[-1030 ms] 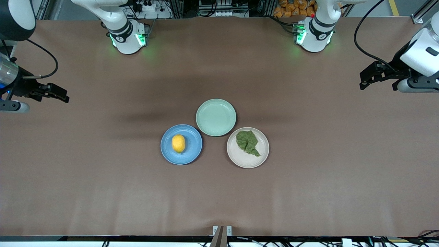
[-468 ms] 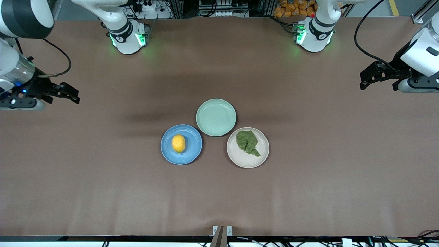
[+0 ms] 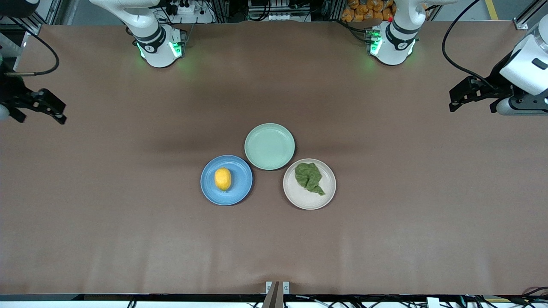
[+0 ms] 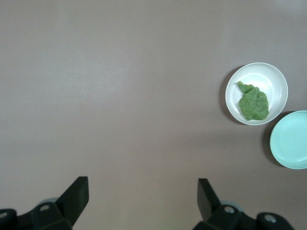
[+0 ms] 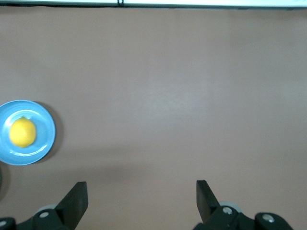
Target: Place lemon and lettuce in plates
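The lemon [image 3: 222, 179] lies in the blue plate [image 3: 239, 191] at the table's middle; both also show in the right wrist view, lemon [image 5: 22, 132] in plate [image 5: 44, 143]. The lettuce [image 3: 309, 176] lies in the beige-white plate [image 3: 306, 201]; the left wrist view shows the lettuce [image 4: 253, 102] in that plate [image 4: 274, 79]. My right gripper [image 3: 40, 111] is open and empty, up over bare table at the right arm's end [image 5: 141, 201]. My left gripper [image 3: 464, 95] is open and empty, up over bare table at the left arm's end [image 4: 143, 201].
An empty pale mint-green plate [image 3: 269, 146] touches both other plates, farther from the front camera; its edge shows in the left wrist view [image 4: 289, 140]. A small metal bracket [image 3: 277, 287] sits at the table's near edge. The brown table [image 3: 128, 239] spreads wide around the plates.
My right gripper swung first toward the table's middle, then back out toward the right arm's end of the table. The left arm, plates, lemon and lettuce have not moved.
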`<state>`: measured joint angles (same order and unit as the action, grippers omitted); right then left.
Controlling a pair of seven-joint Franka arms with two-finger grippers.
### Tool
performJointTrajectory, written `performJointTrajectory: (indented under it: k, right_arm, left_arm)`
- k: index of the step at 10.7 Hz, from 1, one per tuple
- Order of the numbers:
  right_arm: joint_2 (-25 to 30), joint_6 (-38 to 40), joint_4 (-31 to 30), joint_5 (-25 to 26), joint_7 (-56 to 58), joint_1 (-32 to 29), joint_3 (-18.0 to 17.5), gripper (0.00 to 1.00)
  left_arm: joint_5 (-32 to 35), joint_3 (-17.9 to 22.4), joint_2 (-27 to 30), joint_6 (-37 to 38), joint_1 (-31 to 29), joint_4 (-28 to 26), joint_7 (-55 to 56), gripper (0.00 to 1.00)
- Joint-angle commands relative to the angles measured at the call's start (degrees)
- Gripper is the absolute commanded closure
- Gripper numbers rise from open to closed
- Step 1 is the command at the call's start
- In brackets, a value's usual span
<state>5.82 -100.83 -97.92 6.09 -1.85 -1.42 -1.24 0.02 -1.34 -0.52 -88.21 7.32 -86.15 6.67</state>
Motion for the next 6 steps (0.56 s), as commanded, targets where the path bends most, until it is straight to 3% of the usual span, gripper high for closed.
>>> performJointTrajectory:
  k: [1, 5, 6]
  right_arm:
    - [-0.5, 5.1, 4.3, 1.9, 0.1, -0.3, -0.5, 0.0]
    - [-1.4, 6.7, 6.5, 0.1, -0.1, 0.2, -0.2, 0.0]
    - [-1.9, 7.1, 7.6, -2.6, -0.1, 0.7, 1.8, 0.0]
  left_arm:
    - [1.2, -0.2, -0.2, 1.1, -0.1, 1.0, -0.3, 0.0]
    - [1.2, -0.2, -0.2, 1.1, -0.1, 1.0, -0.3, 0.0]
    - [1.2, -0.2, -0.2, 1.1, -0.1, 1.0, -0.3, 0.0]
